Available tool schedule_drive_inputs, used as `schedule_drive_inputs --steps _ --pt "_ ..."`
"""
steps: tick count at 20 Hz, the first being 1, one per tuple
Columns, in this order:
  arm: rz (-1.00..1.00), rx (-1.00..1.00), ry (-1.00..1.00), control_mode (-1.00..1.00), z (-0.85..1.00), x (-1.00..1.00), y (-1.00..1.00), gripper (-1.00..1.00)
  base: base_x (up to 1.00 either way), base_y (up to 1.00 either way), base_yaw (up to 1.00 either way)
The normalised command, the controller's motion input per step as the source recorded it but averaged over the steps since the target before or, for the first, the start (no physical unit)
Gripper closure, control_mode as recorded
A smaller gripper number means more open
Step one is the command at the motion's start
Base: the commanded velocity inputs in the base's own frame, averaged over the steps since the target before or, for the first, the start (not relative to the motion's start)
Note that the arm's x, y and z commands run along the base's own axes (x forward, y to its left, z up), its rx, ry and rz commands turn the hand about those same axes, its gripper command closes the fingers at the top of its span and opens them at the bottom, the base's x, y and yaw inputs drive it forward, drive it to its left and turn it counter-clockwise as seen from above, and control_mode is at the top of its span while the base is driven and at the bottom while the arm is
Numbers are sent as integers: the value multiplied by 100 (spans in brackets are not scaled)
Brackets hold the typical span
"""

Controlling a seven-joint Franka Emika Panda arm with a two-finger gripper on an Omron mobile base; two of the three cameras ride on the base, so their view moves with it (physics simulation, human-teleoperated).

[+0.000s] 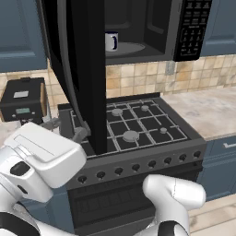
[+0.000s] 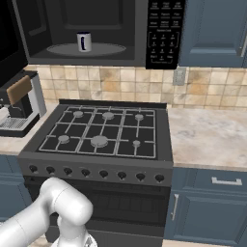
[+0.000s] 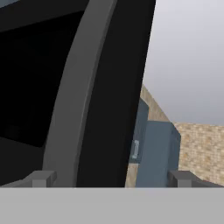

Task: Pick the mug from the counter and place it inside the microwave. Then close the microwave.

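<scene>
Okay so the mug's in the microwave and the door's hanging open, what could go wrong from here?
The gripper sits at the thick edge of the microwave door, fingers spread either side; a push off that edge may slip past rather than swing it shut. The mug stands well inside on the turntable, so it probably clears the door, but a hard slam might jolt it. The door hangs over the stove, so the arm could brush it.

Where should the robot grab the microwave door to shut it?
Best near the microwave door's free outer edge, reached from its outside face. The door stands swung wide open, edge-on over the stove; the gripper already sits open beside it. The mug is inside.
</scene>
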Motion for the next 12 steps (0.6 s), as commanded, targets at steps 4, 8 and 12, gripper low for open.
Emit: schedule_drive_inputs --steps 4,8,12 --pt "-13 0 -10 -100 0 29 50 -100 0 0 0" --pt "-6 0 -1 -100 -3 14 58 -100 0 0 0" --pt "-7 -3 0 -100 0 28 31 -100 0 0 0"
